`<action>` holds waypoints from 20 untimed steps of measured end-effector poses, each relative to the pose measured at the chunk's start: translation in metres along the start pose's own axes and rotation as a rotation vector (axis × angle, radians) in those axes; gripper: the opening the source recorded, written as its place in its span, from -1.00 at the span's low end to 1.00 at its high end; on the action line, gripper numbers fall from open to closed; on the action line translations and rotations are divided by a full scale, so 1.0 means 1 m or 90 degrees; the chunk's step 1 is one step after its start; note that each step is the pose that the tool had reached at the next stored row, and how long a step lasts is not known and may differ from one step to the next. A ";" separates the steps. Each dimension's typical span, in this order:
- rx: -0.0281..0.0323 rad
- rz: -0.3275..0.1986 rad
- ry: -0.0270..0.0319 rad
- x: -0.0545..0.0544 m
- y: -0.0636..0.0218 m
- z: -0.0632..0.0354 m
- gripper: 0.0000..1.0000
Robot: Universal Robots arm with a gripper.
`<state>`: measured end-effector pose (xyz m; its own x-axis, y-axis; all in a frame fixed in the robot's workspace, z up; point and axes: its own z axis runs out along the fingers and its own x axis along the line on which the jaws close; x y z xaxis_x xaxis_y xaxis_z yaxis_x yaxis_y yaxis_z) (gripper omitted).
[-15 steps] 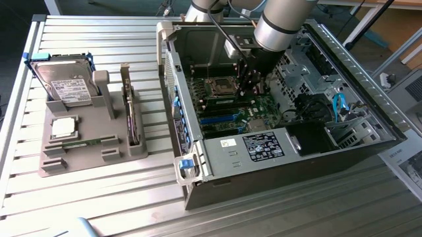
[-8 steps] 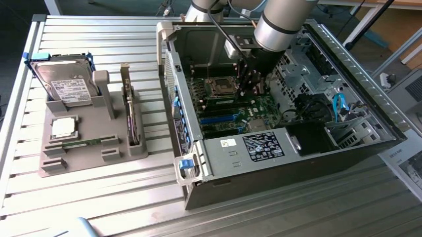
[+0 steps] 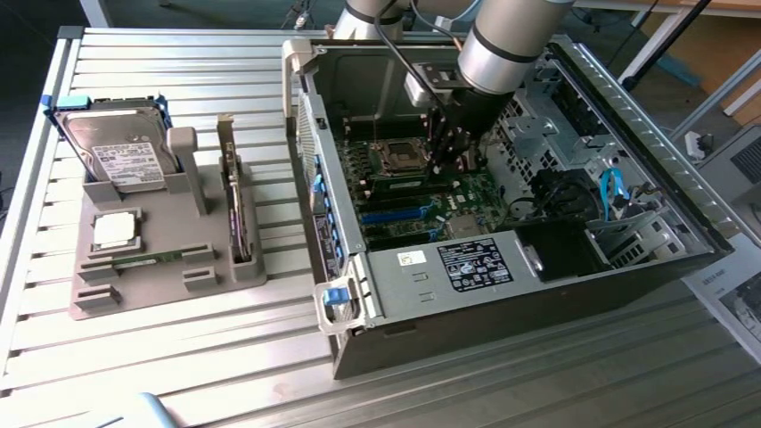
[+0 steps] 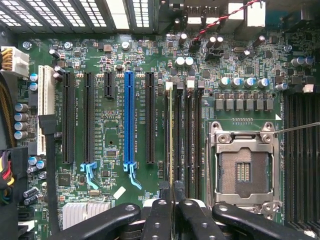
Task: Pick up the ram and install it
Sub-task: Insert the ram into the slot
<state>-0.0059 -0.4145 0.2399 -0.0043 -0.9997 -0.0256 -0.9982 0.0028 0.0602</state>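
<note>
Clenching on the ram [image 4: 170, 135], the jaws hold this thin green stick edge-on along the black memory slots [image 4: 187, 140], just beside the open processor socket [image 4: 243, 167] of the motherboard [image 4: 115, 75]; whether it sits in a slot already, I cannot tell. Around them is the open computer case [image 3: 405, 294], which lies on its side toward the desk's [image 3: 178, 357] edge on the exterior view's right, and the arm [image 3: 505, 45] reaches down into it. Near the opposite edge of the desk a grey holder [image 3: 102, 299] carries a second ram stick [image 3: 149, 259], a silver processor chip [image 3: 114, 230], a hard drive [image 3: 117, 152] and an upright expansion card [image 3: 241, 214].
</note>
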 end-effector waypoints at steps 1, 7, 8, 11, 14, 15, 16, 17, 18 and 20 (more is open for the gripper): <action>0.0000 0.000 0.0000 0.000 0.0000 0.0001 -0.76; 0.0000 0.000 -0.0001 0.000 0.0000 -0.0002 -0.76; 0.0000 0.000 -0.0001 0.000 0.0000 -0.0003 -0.76; 0.0000 0.000 0.0000 0.000 0.0000 -0.0004 -0.76; 0.0000 0.000 0.0001 0.000 0.0000 -0.0004 -0.76; 0.0000 0.000 0.0001 -0.001 0.0000 -0.0004 -0.76; 0.0000 0.000 0.0000 -0.001 0.0000 -0.0004 -0.76; 0.0000 0.000 0.0000 -0.001 0.0000 -0.0004 -0.76; 0.0000 0.000 0.0000 -0.001 0.0000 -0.0004 -0.76; 0.0000 0.000 0.0000 -0.001 0.0000 -0.0004 -0.76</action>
<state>-0.0059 -0.4135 0.2403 -0.0043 -0.9997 -0.0256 -0.9982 0.0028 0.0602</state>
